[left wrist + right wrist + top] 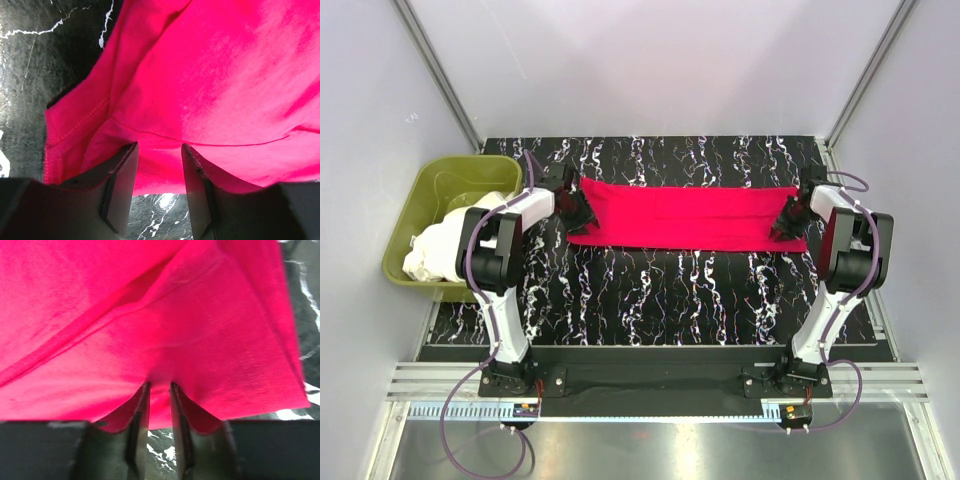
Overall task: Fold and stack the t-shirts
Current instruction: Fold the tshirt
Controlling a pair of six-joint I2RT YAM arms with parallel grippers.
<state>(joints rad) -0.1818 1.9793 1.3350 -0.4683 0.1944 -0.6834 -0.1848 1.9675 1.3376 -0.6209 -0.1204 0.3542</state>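
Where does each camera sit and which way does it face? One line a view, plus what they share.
Top external: above and behind the bases, looking down at the table; both arms show, left end effector and right end effector at the ends of the red shirt.
Left wrist: on the left arm, facing the shirt's left end; its own fingers show.
Right wrist: on the right arm, facing the other end; its own fingers show.
Shared: all three see the red shirt.

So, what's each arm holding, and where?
Right fingers are slightly apart, not gripping, over the red t-shirt at its right-end edge. Left fingers straddle the left end, apart, not gripping.
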